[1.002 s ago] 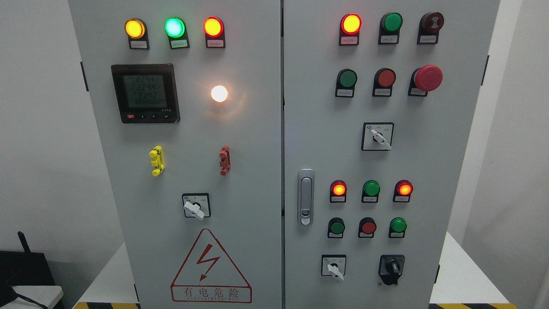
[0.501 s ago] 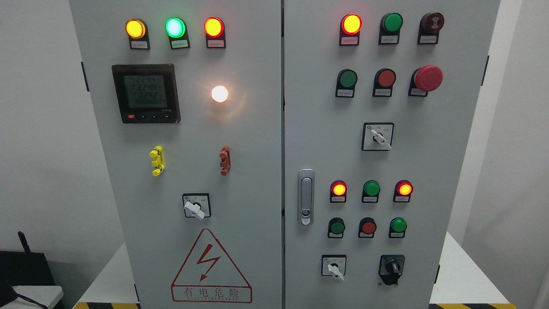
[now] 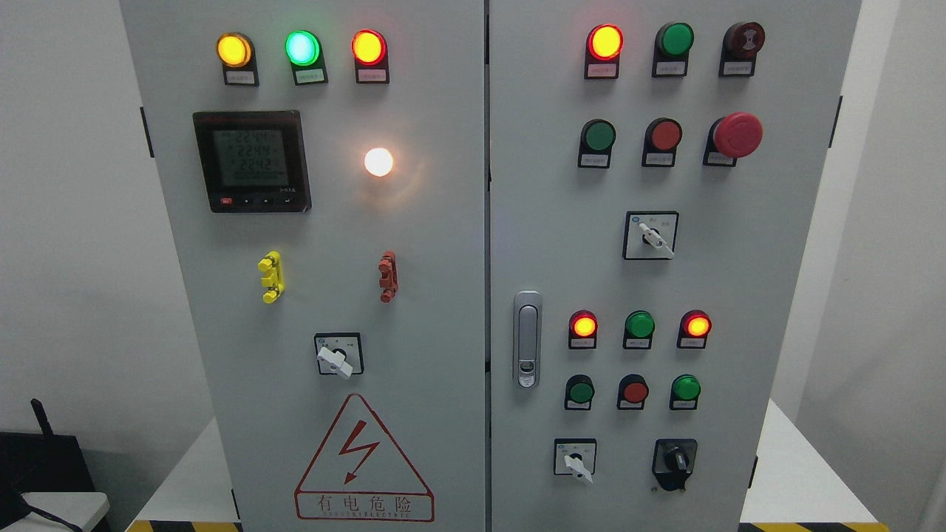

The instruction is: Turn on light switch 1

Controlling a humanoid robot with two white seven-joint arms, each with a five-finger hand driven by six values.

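No hand in view yet, so its state can't be told; the cabinet (image 3: 443,295) faces the camera, white lamp (image 3: 378,162) already glowing mid left door.

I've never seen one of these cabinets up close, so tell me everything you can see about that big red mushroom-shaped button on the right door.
The big red button sits in the upper right of the right door, last in a row after a green button and a flatter red button. Its domed, matte, plastic-looking cap stands well out from the panel, on a dark collar. A small label plate sits below it, its print too small to read. It is not lit. Nothing touches it, and no robot hand is in view.
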